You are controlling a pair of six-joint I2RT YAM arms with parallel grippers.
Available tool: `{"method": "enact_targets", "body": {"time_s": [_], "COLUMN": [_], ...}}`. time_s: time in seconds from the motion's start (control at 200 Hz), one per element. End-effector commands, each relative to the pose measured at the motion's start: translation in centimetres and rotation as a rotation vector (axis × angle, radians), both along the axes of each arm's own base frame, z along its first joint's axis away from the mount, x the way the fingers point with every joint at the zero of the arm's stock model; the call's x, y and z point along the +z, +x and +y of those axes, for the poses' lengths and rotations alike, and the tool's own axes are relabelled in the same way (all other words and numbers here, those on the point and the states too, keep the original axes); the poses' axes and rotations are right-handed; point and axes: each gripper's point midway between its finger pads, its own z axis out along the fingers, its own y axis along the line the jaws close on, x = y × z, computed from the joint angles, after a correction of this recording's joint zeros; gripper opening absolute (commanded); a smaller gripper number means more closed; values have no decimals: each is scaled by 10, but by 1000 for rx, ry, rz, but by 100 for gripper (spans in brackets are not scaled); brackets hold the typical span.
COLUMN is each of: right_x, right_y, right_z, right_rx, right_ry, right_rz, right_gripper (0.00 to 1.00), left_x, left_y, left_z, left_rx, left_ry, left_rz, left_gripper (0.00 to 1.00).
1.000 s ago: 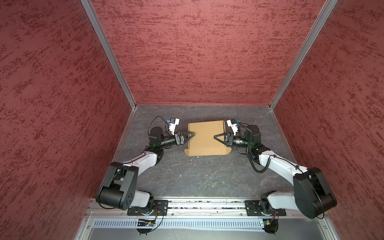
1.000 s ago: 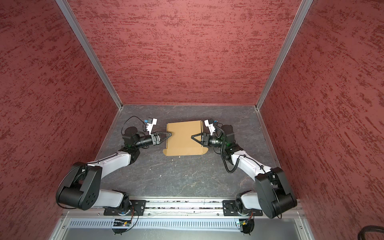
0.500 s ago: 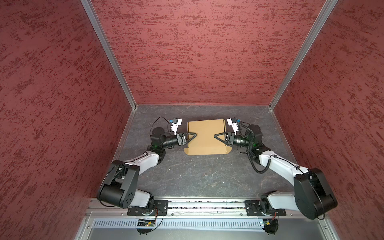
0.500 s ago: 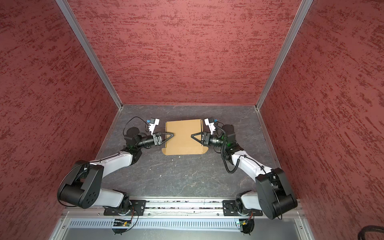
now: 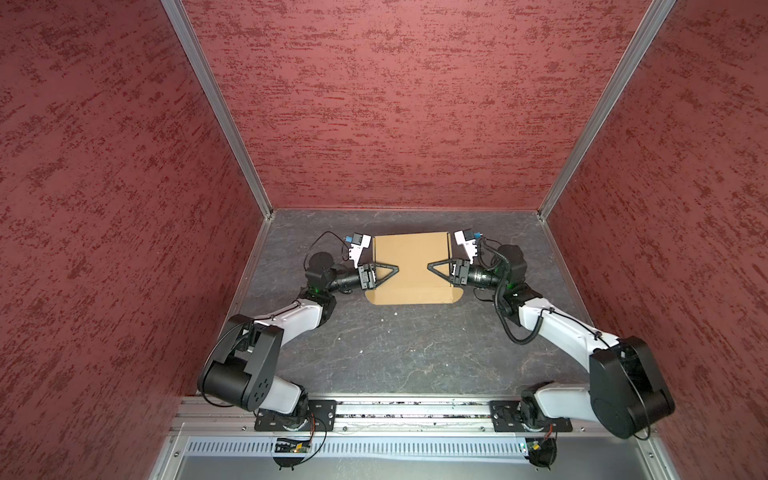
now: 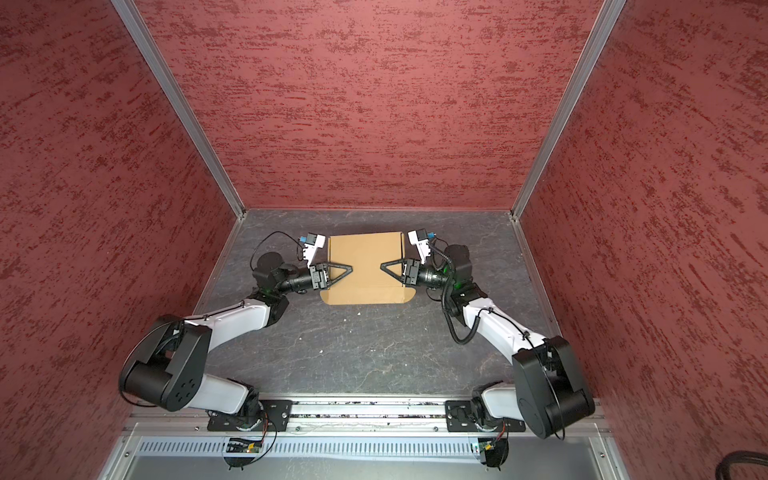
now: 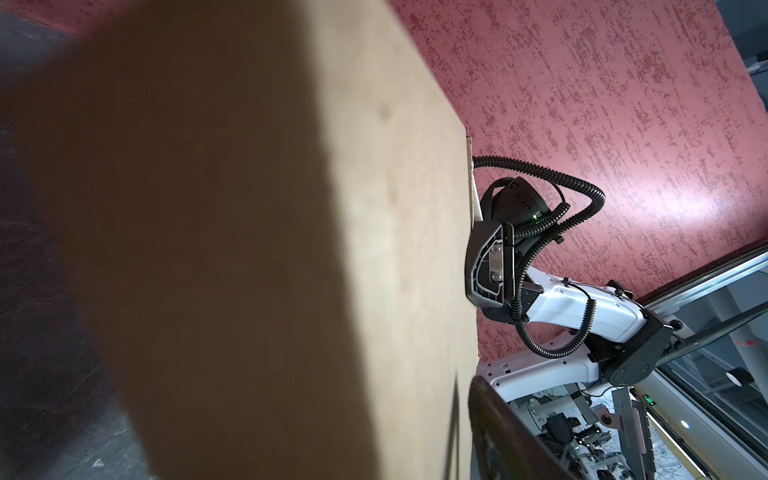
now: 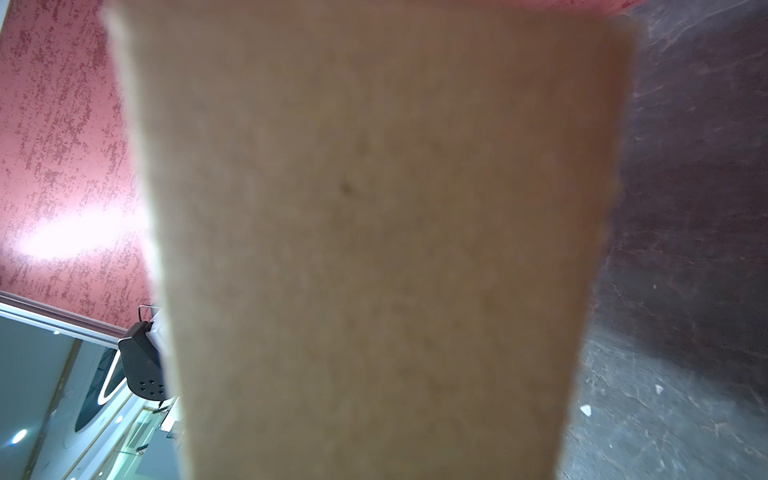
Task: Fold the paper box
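Observation:
The paper box [image 5: 411, 266] [image 6: 365, 266] is plain brown cardboard held up well above the dark floor at the far middle, lid down. Rounded tabs [image 5: 372, 296] stick out at its near corners. My left gripper [image 5: 395, 270] [image 6: 351, 269] straddles the box's left edge. Its upper finger [image 7: 498, 424] hovers just over the lid and casts a thin shadow; the lower finger is hidden. My right gripper [image 5: 430, 266] [image 6: 383, 265] straddles the right edge with one finger over the lid. Cardboard [image 8: 374, 249] fills the right wrist view and hides those jaws.
Red textured walls close the cell on three sides, with the back wall [image 5: 399, 124] just behind the box. A metal rail [image 5: 415, 411] carrying both arm bases runs along the near edge. Bare dark floor [image 5: 407, 349] lies between the box and the rail.
The left gripper has slid a little further over the box's left edge and its jaws have narrowed. The right gripper and the box have risen a little.

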Motion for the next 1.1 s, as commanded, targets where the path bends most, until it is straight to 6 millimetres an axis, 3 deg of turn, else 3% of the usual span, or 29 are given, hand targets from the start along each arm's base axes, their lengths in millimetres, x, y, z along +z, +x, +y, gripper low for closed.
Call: {"method": "enact_targets", "body": {"time_s": [0.0, 0.165, 0.751, 1.092], "right_x": [16, 15, 21, 27], "right_y": [1, 1, 4, 4], "right_z": [4, 5, -3, -10], "right_rx": [21, 33, 66, 101], "right_ry": [27, 24, -14, 20], "right_rz": [-49, -46, -82, -84], "right_gripper": [35, 34, 34, 34], "left_x": [13, 20, 37, 53], "left_y": [-6, -8, -22, -34], "left_z": [-7, -10, -16, -20], "left_rx": [-51, -80, -163, -192], "left_ry": [-21, -52, -101, -98], "left_rz": [-58, -73, -80, -112], "left_gripper": [62, 56, 56, 63]}}
